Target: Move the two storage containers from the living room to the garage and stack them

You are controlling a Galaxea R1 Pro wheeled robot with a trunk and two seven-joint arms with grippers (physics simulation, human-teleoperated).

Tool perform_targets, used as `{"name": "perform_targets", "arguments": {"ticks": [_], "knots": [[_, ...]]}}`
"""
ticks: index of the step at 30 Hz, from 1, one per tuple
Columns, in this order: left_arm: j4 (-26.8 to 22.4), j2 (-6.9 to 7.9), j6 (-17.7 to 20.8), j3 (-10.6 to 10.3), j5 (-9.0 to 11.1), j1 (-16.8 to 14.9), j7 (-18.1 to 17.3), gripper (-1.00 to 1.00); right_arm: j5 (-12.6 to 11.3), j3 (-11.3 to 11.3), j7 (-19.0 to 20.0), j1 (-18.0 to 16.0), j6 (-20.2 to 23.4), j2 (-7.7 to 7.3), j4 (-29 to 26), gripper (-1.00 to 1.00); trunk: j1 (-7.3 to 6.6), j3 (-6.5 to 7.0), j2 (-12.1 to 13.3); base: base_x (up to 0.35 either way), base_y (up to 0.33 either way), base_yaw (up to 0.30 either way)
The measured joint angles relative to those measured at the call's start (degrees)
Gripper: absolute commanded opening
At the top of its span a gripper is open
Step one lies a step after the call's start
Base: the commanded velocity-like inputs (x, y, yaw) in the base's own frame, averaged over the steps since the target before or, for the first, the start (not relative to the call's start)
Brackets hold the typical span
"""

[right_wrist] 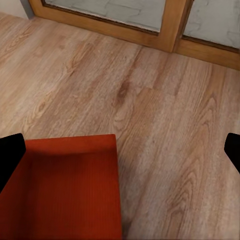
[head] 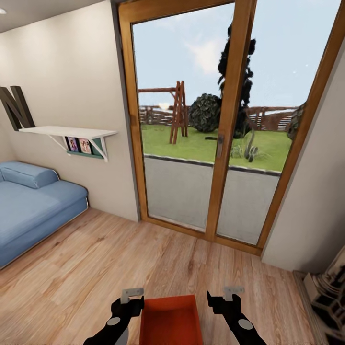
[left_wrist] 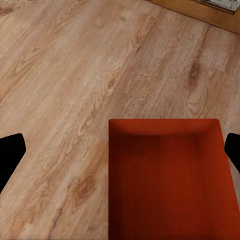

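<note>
In the living room, a blue sofa (head: 33,206) is sitting at far left under a white shelf (head: 67,132), with wood-framed glass doors (head: 225,120) looking out on a lawn straight ahead.

Low in the head view, the left gripper (head: 128,301) is hovering just left of an orange-red container (head: 170,321), and the right gripper (head: 221,298) is hanging just right of it. The box is lying between the two arms on the plank floor (head: 143,258), open top up, its long axis seeming to run away from the robot toward the doors, though the near end is cut off by the frame edge.

Both grippers are spread wide; in each wrist view the dark fingertips are sitting at opposite edges of the picture with nothing between them, and the container (left_wrist: 170,180) is lying off to one side rather than inside the jaws. Neither arm looks clearly nearer, so a two-armed squeeze on the long walls appears the likely pickup.
</note>
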Motion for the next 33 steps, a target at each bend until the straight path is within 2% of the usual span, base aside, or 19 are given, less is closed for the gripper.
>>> {"name": "perform_targets", "arguments": {"ticks": [15, 33], "knots": [[-0.1, 0.2, -0.5, 0.2, 0.0, 0.0, 0.0, 1.0, 0.1, 0.0, 0.0, 0.0, 0.1, 0.0, 0.0, 1.0, 0.0, -1.34, 0.0, 0.0, 0.0, 0.0], [0.0, 0.07, -0.5, 0.1, 0.0, 0.0, 0.0, 1.0, 1.7, 0.0, 0.2, 0.0, 0.1, -0.01, 0.0, 1.0, 0.0, -2.95, 0.0, 0.0, 0.0, 0.0]]}}
